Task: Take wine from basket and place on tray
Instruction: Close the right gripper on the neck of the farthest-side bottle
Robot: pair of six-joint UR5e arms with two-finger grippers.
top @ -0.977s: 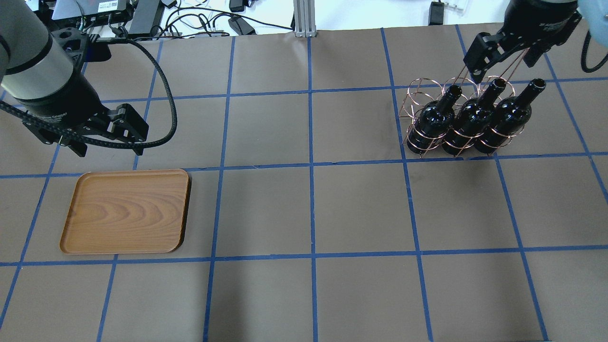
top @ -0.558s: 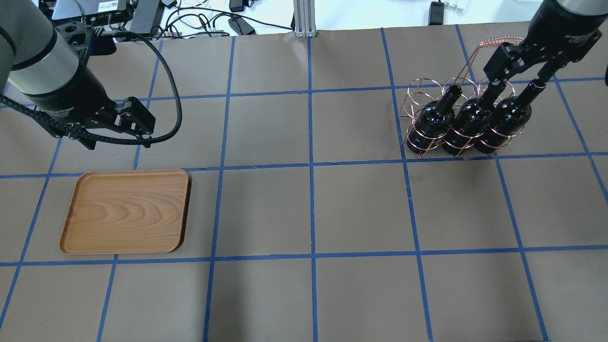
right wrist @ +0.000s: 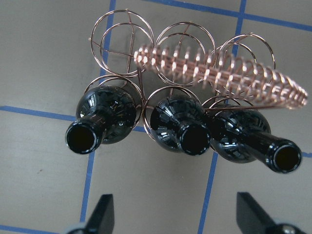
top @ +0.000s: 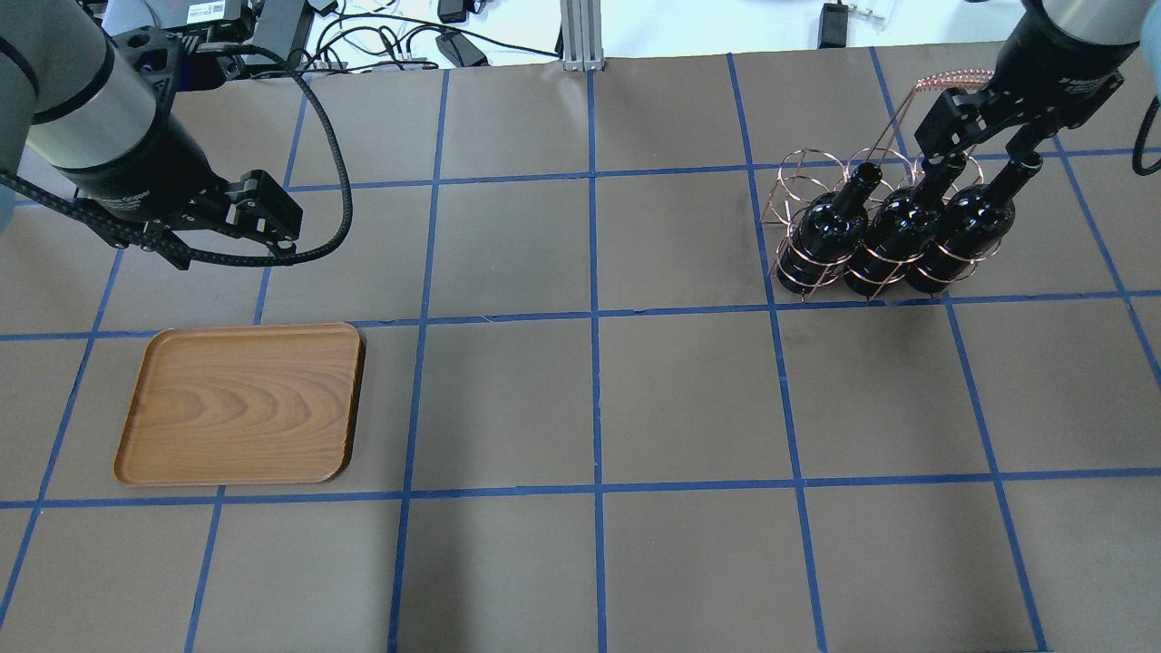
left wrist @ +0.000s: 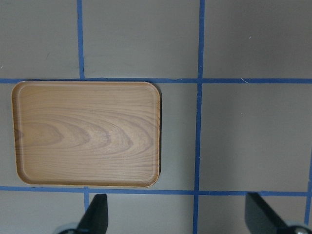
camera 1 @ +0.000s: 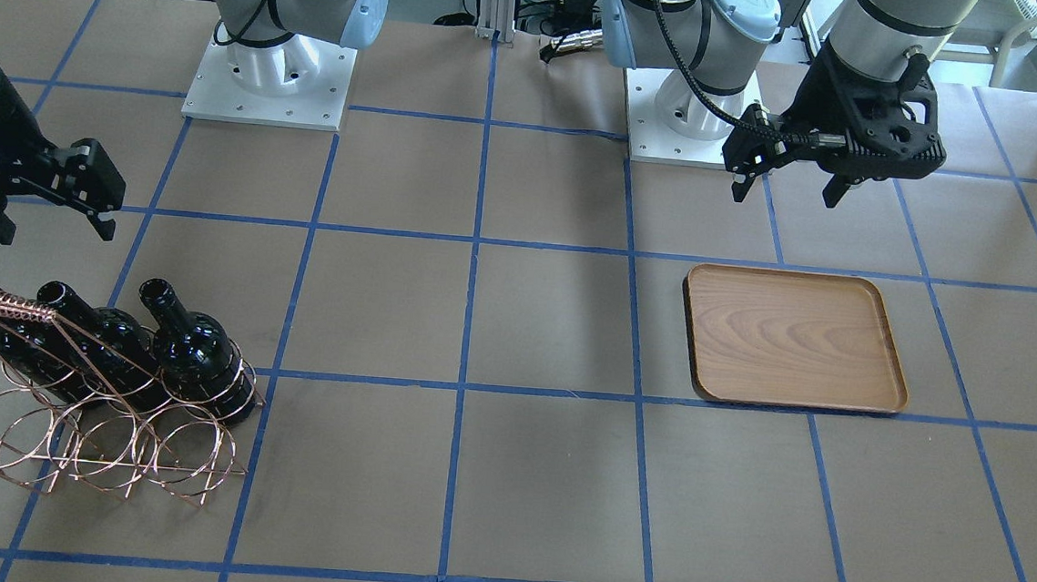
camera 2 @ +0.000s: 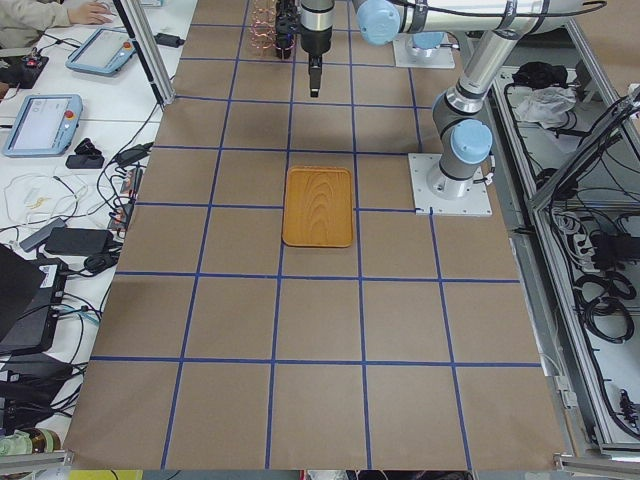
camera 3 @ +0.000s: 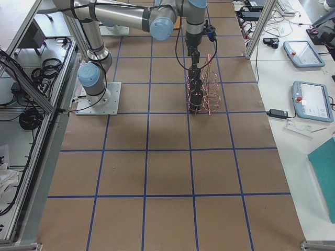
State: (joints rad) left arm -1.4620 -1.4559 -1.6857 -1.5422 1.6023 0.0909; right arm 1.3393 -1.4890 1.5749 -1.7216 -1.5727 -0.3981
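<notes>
Three glossy black wine bottles (top: 893, 238) lean side by side in the copper wire basket (top: 798, 186) at the right of the table. The wrist view shows their open mouths (right wrist: 195, 141) and the basket's wrapped handle (right wrist: 219, 68). My right gripper (top: 984, 145) hovers open over the bottle necks and holds nothing; it also shows in the front view (camera 1: 53, 226). The wooden tray (top: 240, 404) lies empty at the left. My left gripper (top: 231, 254) is open and empty above the table, just beyond the tray's edge (left wrist: 87, 134).
The brown table carries a blue tape grid (top: 594, 317). Both arm bases (camera 1: 268, 82) stand at the robot's edge. Cables and devices (top: 363, 36) lie past the table edge. Operator desks with tablets (camera 3: 309, 99) stand alongside.
My right gripper has shifted forward, off the basket handle, and now hangs over the middle and right bottle necks. My left gripper has moved up and right in the overhead view. Both stay open.
</notes>
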